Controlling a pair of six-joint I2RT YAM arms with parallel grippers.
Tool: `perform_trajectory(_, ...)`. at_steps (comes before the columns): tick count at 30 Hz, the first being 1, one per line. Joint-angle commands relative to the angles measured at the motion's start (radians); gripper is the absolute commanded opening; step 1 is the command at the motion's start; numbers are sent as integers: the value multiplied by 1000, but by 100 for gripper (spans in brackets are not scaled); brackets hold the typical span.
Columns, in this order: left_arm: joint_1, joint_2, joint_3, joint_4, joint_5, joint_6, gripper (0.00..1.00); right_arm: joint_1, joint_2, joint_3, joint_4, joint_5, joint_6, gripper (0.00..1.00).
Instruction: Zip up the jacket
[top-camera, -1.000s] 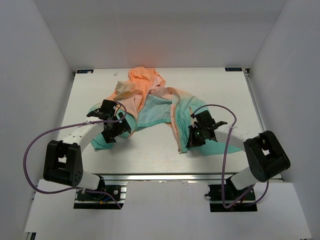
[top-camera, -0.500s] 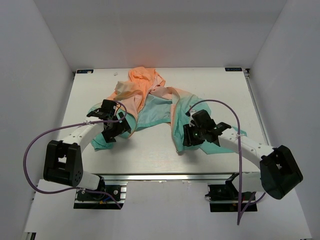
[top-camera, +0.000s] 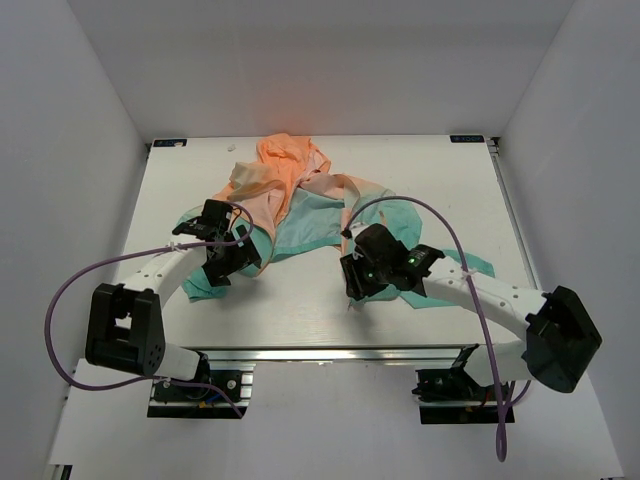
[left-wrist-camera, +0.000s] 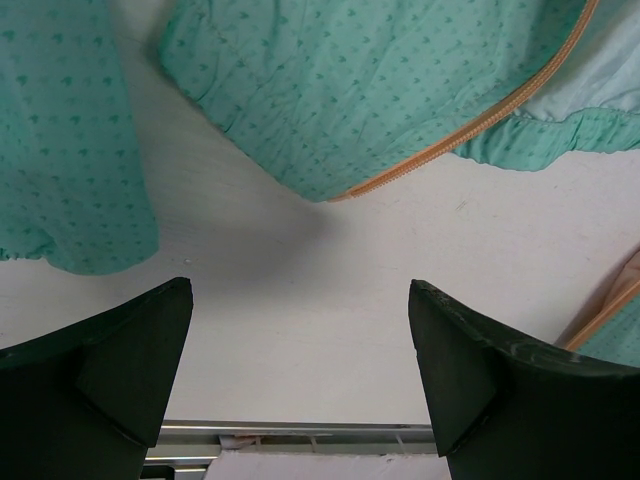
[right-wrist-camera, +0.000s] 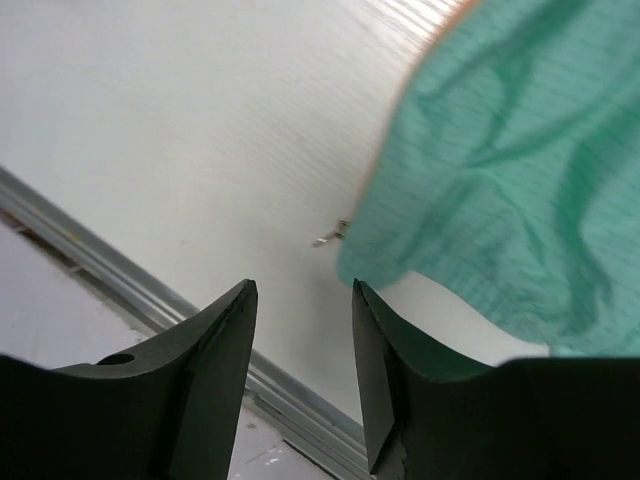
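Left arm (top-camera: 150, 275): reaches from its base at the near left corner toward the left side of the jacket (top-camera: 300, 200); a purple cable (top-camera: 60, 330) loops beside it.

Left gripper (left-wrist-camera: 298, 290): jaws spread wide with nothing between them. Only bare bench (top-camera: 300, 310) shows in the gap. It hangs at the near edge of the garment's left teal part.

Left wrist view: teal fabric fills the upper left and upper centre. An orange zipper (left-wrist-camera: 450, 145) runs along the edge of the centre panel down to its near corner, which lies beyond the fingertips and apart from them.

Jacket: lies crumpled on the bench with its front unzipped. The peach-orange hood (top-camera: 290, 160) is bunched toward the far edge, and the teal panels fan out toward the near side, left and right.

Right gripper (right-wrist-camera: 302, 295): jaws parted and holding nothing. It sits at the near tip of the right front edge.

Right wrist view: a teal corner of fabric lies just beyond the fingertips (contact cannot be judged). A small metal piece (right-wrist-camera: 330, 237) sticks out from that corner and is too small to identify.

Right arm (top-camera: 490, 295): stretches leftward from its base at the near right corner, over the right teal panel.
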Motion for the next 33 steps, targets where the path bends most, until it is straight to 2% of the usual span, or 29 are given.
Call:
perform_trajectory(1,-3,-49,-14,2,-15,8,98,40,41,52,30,-43,-24,49)
perform_trajectory(4,-3,-47,-12,-2,-13,8,98,45,91,54,75,-106,-19,65)
perform_trajectory(5,-3,-49,-14,-4,-15,10,98,46,107,54,81,-111,-16,89)
perform_trajectory(13,-3,-33,1,15,-15,25,98,45,231,36,115,-66,-9,89)
perform_trajectory(21,-3,59,38,38,-13,27,98,14,315,-1,162,-82,21,89)
perform_trajectory(28,-3,146,81,56,-49,7,84,10,296,-36,184,-106,31,89)
perform_trajectory(33,-5,194,92,81,-44,0,70,8,282,-52,199,-131,41,89)
